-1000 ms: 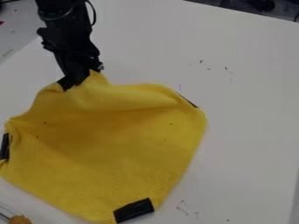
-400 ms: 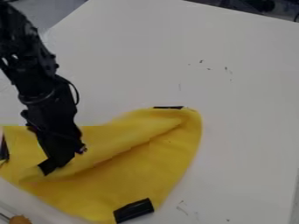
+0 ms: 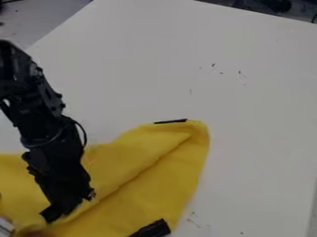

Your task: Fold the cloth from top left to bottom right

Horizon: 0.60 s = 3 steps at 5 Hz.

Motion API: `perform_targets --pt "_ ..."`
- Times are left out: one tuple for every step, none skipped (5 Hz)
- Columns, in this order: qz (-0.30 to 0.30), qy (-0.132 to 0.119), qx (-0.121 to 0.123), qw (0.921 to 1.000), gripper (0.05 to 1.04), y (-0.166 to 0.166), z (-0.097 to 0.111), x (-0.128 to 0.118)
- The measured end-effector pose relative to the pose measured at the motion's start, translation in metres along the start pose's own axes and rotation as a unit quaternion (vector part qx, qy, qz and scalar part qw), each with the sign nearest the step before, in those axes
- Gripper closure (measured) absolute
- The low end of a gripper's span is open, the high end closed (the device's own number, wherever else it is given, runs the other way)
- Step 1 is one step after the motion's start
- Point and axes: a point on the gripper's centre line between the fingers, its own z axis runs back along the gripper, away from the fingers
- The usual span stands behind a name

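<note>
Evidently the one black gripper (image 3: 55,214), near left, is closed on the folded-over corner of the yellow cloth (image 3: 145,185), which lies on the near left part of the white table (image 3: 254,115). To do this step well, it should keep the flap low and taut, ease it toward the near left edge, lay it flat, and only then let go, so the flap doesn't spring back.

Counting from the left: one pale thing (image 3: 5,227) at the near edge, unclear; one gripper; one cloth; two black patches, one near (image 3: 151,229), one farther right (image 3: 170,121); one table.
</note>
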Motion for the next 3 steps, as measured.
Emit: perform_targets --pt "-0.007 -0.018 0.029 0.9994 0.525 -0.007 0.011 -0.003" --pt "-0.015 -0.051 0.054 0.9972 0.222 -0.013 0.026 -0.002" --pt "-0.020 -0.058 0.064 0.9960 0.058 -0.019 0.035 -0.003"
